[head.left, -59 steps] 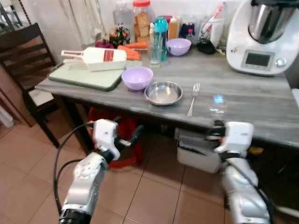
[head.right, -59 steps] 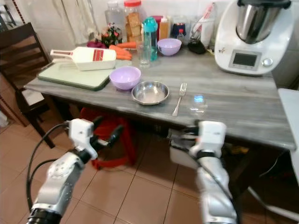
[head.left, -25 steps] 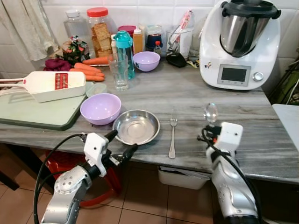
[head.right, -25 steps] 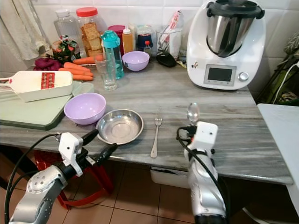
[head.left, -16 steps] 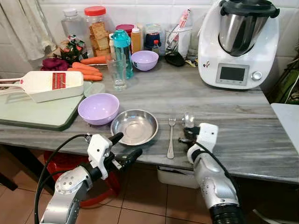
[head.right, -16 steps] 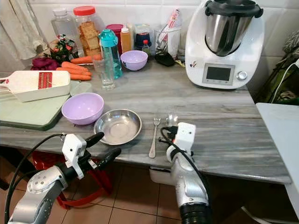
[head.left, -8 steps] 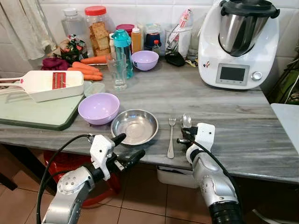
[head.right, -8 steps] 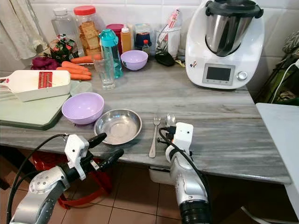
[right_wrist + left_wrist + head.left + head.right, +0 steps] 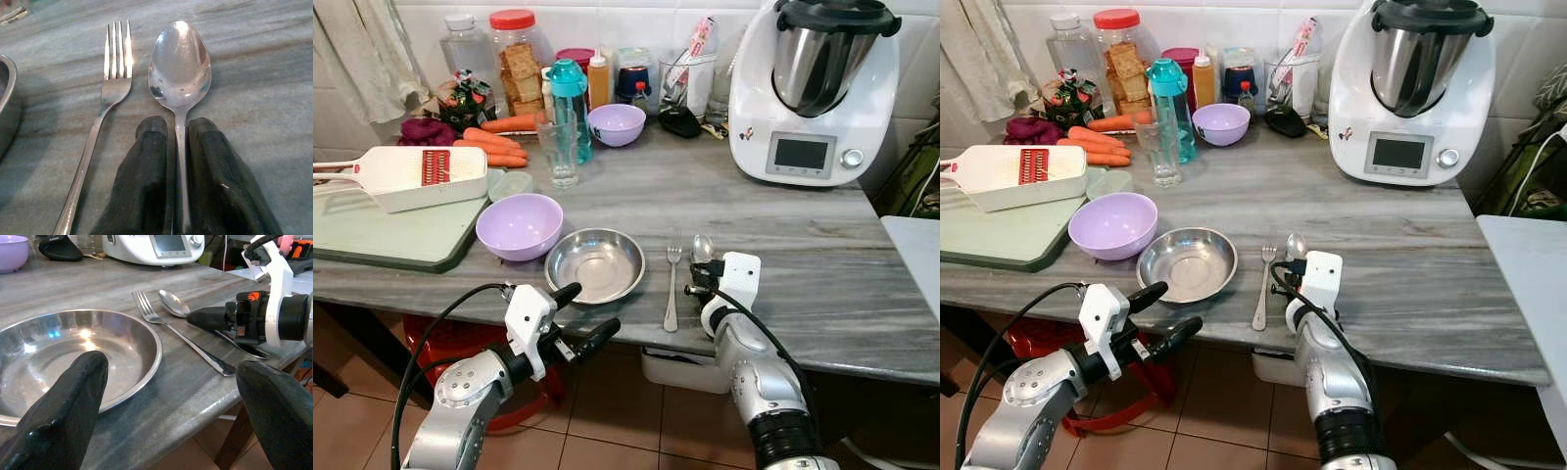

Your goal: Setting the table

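Note:
A steel bowl (image 9: 595, 266) sits near the table's front edge with a fork (image 9: 672, 289) lying just to its right. A spoon (image 9: 702, 247) lies on the grey table parallel to the fork, on the fork's right, its bowl pointing away from me. My right gripper (image 9: 696, 278) is shut on the spoon's handle, and in the right wrist view its fingers (image 9: 151, 147) pinch the handle just behind the spoon's bowl (image 9: 179, 61). My left gripper (image 9: 584, 315) hangs open just above the height of the table edge, in front of the steel bowl (image 9: 73, 357), holding nothing.
A purple bowl (image 9: 519, 223) and a green cutting board (image 9: 391, 235) with a white slicer (image 9: 421, 174) lie left of the steel bowl. Behind stand a glass (image 9: 560, 157), a blue bottle (image 9: 571, 98), carrots (image 9: 499, 147), jars, another purple bowl (image 9: 617, 122) and a white kitchen machine (image 9: 813, 88).
I have walked up to the table. My right gripper brought the raised spoon down and leftward until it lies beside the fork. The left gripper stayed open above the height of the edge.

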You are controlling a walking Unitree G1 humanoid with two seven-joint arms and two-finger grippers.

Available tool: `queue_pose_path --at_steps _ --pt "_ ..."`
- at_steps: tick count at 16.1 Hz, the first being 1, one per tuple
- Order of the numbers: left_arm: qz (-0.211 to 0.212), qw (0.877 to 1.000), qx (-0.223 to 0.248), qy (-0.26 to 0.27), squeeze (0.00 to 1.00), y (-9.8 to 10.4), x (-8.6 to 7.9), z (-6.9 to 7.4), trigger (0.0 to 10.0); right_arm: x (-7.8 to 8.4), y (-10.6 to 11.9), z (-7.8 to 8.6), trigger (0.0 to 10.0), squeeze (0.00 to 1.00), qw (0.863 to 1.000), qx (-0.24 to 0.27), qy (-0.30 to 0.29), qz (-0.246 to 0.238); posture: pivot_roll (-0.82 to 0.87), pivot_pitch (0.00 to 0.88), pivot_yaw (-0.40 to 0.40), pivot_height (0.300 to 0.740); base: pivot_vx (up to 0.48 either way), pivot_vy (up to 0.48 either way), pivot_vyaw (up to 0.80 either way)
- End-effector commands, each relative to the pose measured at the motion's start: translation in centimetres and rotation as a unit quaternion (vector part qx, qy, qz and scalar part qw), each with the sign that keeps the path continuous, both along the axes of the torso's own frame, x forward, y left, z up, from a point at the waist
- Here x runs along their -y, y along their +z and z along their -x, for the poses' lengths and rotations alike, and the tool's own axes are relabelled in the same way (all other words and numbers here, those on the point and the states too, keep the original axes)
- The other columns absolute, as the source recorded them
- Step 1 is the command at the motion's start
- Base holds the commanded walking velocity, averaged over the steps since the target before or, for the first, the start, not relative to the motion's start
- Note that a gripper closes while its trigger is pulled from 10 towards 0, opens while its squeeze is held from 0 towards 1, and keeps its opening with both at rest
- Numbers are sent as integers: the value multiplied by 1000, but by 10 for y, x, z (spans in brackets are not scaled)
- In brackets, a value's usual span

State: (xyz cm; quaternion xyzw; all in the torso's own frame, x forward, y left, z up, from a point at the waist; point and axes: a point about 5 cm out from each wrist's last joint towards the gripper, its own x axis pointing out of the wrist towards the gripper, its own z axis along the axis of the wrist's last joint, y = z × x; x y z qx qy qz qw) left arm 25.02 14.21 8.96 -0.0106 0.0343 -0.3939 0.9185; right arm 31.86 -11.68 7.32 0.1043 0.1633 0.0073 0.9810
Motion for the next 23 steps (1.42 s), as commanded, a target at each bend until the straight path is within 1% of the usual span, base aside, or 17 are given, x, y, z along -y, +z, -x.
queue_pose_path --at_steps 1,4,7,8,11,12,13,14,16,17,19,20,22,23 --pt "-7 1000 3 -11 0 0 1 1 10000 0 2 -3 10000 1000 1000 3 2 3 -15 0 20 740 0 0 0" --pt "-9 1000 5 -11 0 0 1 0 10000 2 3 -3 10000 1000 1000 11 2 7 -13 0 15 740 0 0 0" --pt "-6 1000 9 -11 0 1 2 0 10000 7 19 -4 10000 1000 998 54 2 23 -12 0 13 740 0 0 0" --pt "-4 1000 7 -15 0 0 2 1 10000 11 27 -3 10000 1000 997 76 -2 28 -12 0 12 740 0 0 0" --pt "-2 1000 7 -17 0 0 2 2 10000 22 40 5 10000 1000 992 118 -13 52 -16 0 15 740 0 0 0" --pt "-1 1000 10 -11 0 0 2 2 10000 27 44 11 10000 1000 989 133 -20 67 -17 0 15 740 0 0 0" --pt "-1 1000 14 -3 0 0 2 1 10000 29 45 12 10000 1000 988 136 -24 69 -17 0 15 740 0 0 0" --pt "-1 999 25 37 0 1 0 -5 10000 35 50 19 10000 1000 985 148 -31 83 -24 0 20 740 0 0 0" --pt "-3 993 26 114 0 3 -4 -16 10000 42 54 28 10000 1000 982 160 -42 92 -29 0 24 740 0 0 0" --pt "-10 986 30 167 0 4 -9 -21 10000 48 55 35 10000 1000 980 165 -53 95 -32 0 31 740 0 0 0" --pt "-30 969 44 241 0 5 -18 -26 10000 58 53 43 10000 1000 977 166 -70 110 -38 0 35 740 0 0 0" --pt "-31 964 48 259 0 4 -21 -25 10000 62 56 47 10000 1000 975 173 -78 120 -40 0 39 740 0 0 0" --pt "-31 960 61 273 0 9 -26 -25 10000 68 58 53 10000 1000 971 181 -84 130 -40 0 39 740 0 0 0" --pt "-35 956 65 284 0 11 -28 -26 10000 68 59 56 10000 1000 970 183 -75 142 -40 0 39 740 0 0 0"
